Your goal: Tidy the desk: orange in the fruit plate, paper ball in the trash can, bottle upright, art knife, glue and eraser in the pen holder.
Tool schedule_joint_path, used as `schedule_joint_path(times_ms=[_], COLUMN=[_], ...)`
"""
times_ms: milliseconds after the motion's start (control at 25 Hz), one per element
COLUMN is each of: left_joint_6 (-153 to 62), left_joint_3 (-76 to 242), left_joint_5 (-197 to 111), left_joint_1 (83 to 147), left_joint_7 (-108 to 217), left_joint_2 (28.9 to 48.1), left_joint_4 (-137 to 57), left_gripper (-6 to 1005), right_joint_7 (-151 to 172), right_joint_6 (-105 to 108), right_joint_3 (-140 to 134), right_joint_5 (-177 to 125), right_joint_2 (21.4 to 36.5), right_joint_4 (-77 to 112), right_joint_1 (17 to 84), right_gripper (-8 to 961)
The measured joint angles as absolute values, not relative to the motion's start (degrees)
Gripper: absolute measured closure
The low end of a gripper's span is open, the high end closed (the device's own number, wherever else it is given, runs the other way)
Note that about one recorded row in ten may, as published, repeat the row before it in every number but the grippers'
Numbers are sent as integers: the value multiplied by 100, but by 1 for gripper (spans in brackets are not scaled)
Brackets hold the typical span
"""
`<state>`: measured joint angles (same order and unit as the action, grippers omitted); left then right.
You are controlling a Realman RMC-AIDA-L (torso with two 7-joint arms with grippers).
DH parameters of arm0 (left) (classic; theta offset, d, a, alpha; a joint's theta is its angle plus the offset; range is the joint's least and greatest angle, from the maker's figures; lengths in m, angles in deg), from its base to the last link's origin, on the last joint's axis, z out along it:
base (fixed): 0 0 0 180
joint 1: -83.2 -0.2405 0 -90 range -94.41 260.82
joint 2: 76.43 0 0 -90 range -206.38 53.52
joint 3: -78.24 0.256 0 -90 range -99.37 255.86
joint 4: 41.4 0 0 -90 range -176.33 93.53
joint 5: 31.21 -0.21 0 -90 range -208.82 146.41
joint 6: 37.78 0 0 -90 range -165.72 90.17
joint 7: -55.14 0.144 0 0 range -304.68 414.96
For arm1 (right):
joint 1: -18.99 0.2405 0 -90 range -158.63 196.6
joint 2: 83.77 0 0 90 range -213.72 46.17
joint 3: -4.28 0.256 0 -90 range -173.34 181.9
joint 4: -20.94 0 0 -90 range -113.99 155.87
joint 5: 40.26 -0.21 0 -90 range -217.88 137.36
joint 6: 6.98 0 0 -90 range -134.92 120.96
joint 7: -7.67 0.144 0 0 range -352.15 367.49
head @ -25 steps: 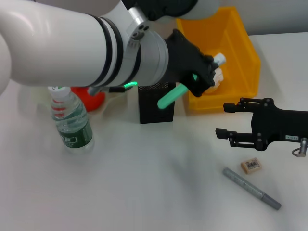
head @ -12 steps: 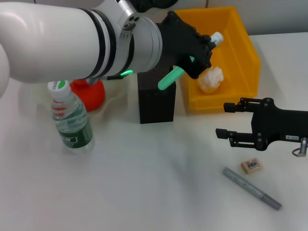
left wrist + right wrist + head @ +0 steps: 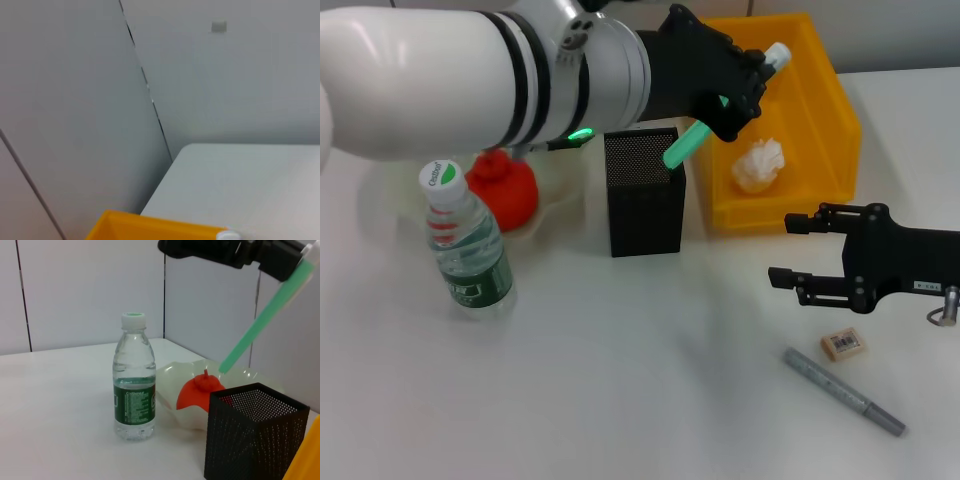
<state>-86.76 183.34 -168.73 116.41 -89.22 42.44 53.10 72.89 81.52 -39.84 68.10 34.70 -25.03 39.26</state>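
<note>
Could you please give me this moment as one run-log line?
left gripper: holds glue tilted above pen holder | right gripper: open, idle near eraser

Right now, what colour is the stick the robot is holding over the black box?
Green, with a white cap: the green glue stick held in the left tool. The right wrist view shows it best.

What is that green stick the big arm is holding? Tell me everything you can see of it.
The glue stick is a slim tube, pale green and seemingly plastic, with a white cap at its upper end. The left pincer is shut on it near the cap. It hangs tilted, its lower end just above the black mesh pen holder, not yet inside.
</note>
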Motion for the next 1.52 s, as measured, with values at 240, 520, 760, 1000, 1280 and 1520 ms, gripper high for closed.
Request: schedule_joint_path(times_ms=[240, 520, 760, 1000, 1280, 1520], left_joint_6=[-8407, -8090, -7845, -7603, -7409, -7310], left_joint_3=[18224, 18068, 17981, 17964, 17902, 17824], left_joint_5=[-16414, -15680, -15131, -14815, -14287, -13853], left_joint_1=[11639, 11633, 11638, 11635, 11662, 11685], left_joint_7=[-8338, -7516, -6835, -6414, -5763, -5302], left_joint_2=[4240, 4240, 4239, 4239, 4248, 4249], left_joint_4=[5000, 4486, 4074, 3745, 3287, 2919], left_gripper=[912, 911, 910, 910, 908, 908], right_joint_7=[7296, 7315, 7335, 7339, 7345, 7355], right_joint_6=[8147, 8143, 8143, 8144, 8154, 8186], right_joint_3=[-3984, -3984, -3969, -3914, -3914, -3914], right_joint_5=[6810, 6810, 6811, 6813, 6820, 6820], right_joint_2=[3470, 3470, 3475, 3487, 3497, 3505], right_joint_4=[-2503, -2502, -2502, -2503, -2503, -2502], right_joint_1=[3906, 3895, 3878, 3861, 3849, 3849], right_gripper=[265, 265, 265, 265, 265, 265])
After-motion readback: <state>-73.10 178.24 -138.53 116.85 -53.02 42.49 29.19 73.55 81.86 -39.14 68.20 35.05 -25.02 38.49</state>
